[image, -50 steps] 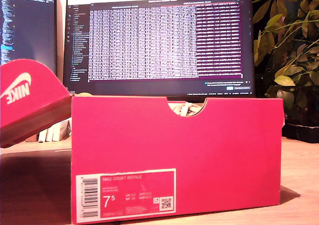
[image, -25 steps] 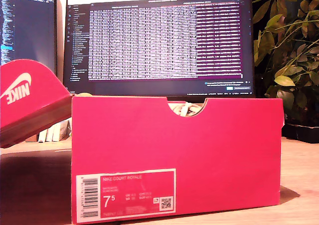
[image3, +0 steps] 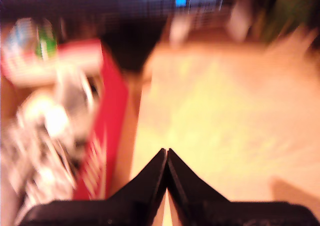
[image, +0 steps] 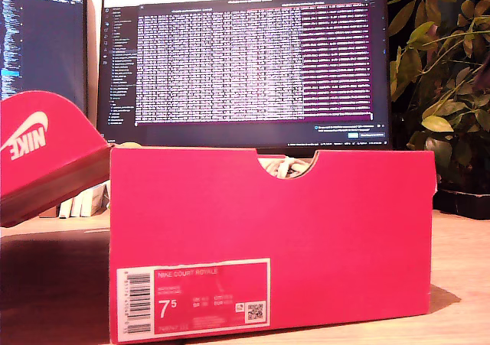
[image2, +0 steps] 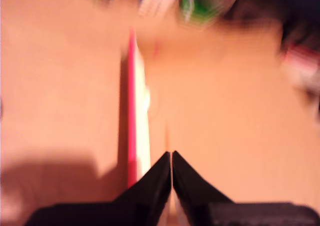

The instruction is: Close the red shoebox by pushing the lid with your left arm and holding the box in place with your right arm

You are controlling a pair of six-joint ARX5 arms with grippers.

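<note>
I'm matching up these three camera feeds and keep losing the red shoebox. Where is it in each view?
Exterior view: the red shoebox fills the centre, label facing the camera, lid open at the view's left.
First wrist view: only a thin red edge, blurred, ahead of my first claw.
Second wrist view: red wall with pale contents beside it, near my second claw.
Shared landmark: the wooden table.

lid (image: 46, 157) cropped (exterior view's left), label (image: 191, 299) print unreadable
</note>
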